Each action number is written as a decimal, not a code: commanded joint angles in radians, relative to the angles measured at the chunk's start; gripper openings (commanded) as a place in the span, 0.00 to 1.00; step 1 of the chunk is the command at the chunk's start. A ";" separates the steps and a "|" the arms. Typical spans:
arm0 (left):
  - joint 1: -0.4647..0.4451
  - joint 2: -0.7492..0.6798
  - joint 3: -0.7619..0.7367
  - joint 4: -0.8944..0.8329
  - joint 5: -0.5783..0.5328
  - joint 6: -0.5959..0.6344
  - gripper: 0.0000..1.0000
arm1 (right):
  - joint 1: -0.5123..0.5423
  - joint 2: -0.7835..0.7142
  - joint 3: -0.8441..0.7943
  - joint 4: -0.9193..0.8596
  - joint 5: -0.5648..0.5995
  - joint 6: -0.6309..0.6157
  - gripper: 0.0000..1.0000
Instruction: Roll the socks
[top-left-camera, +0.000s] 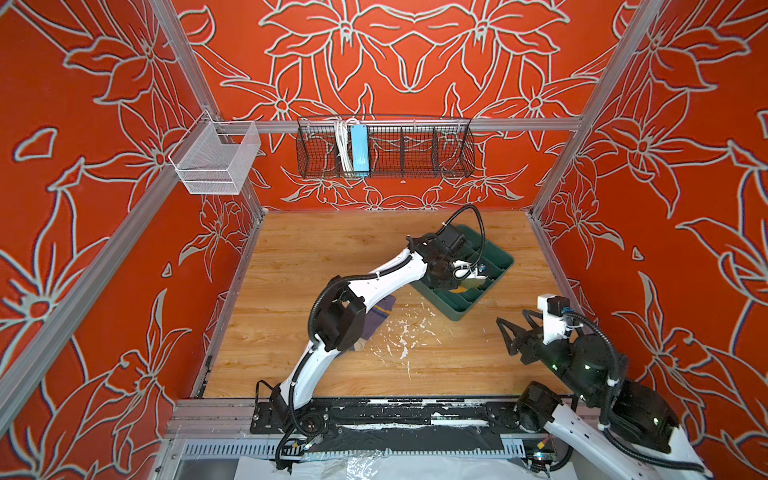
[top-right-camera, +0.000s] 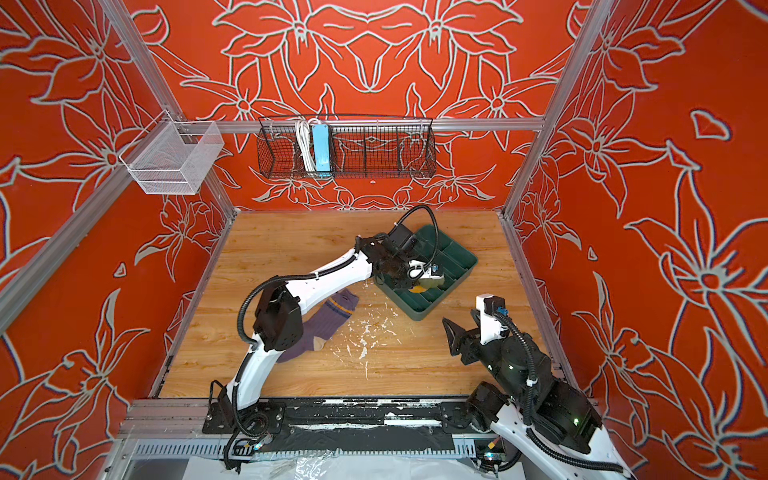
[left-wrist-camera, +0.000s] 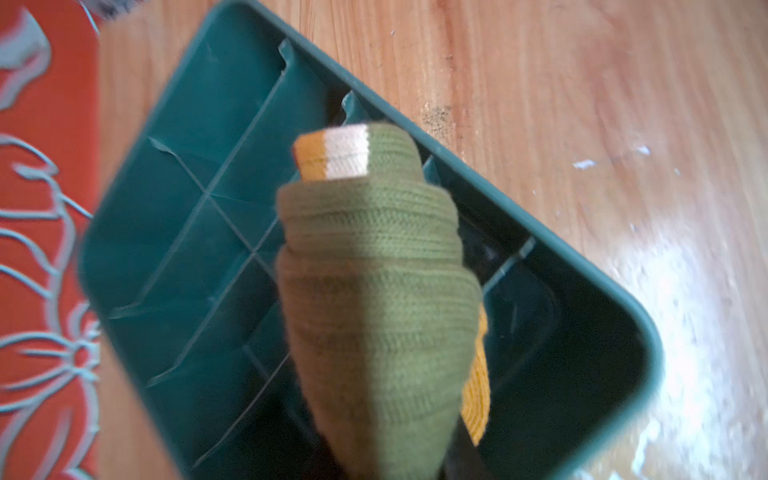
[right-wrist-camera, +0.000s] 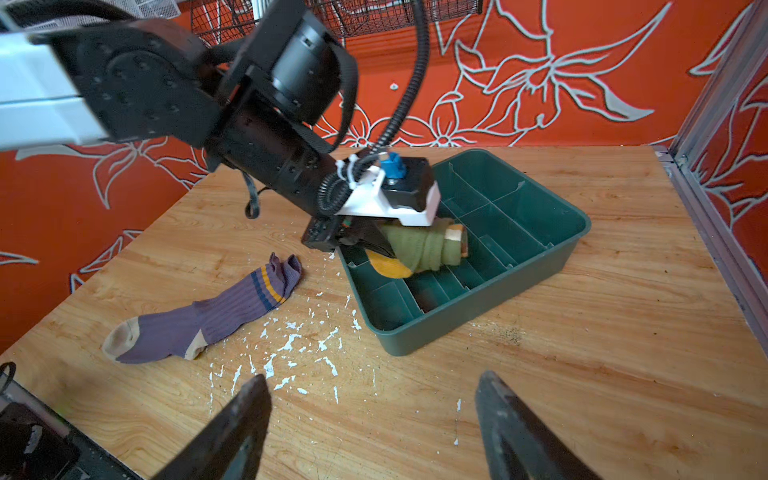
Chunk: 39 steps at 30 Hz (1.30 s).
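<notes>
Rolled olive sock (right-wrist-camera: 419, 249), orange heel showing, clamped in left end effector (right-wrist-camera: 370, 243), held over divided green tray (right-wrist-camera: 478, 320). Purple sock (right-wrist-camera: 216, 316) flat on bench (right-wrist-camera: 582, 374), near tray. Right end effector (right-wrist-camera: 372, 380) spread wide, empty, above bench, apart from both socks.

Knit cloth olive sock (left-wrist-camera: 374, 291) and ribbed purple sock (right-wrist-camera: 208, 320) — matt; tray (right-wrist-camera: 478, 316) seemingly smooth plastic; table (right-wrist-camera: 602, 374) glossy wood grain.
</notes>
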 joint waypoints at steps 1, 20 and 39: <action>-0.011 -0.057 -0.049 0.045 0.013 0.182 0.00 | -0.003 0.039 0.065 0.006 0.026 0.078 0.78; 0.256 -0.733 -0.692 0.365 0.170 -0.057 0.00 | -0.527 0.738 0.259 0.140 -0.498 0.377 0.63; 0.309 -0.843 -0.826 0.309 0.326 -0.052 0.00 | -0.632 1.130 0.181 0.239 -0.276 0.357 0.65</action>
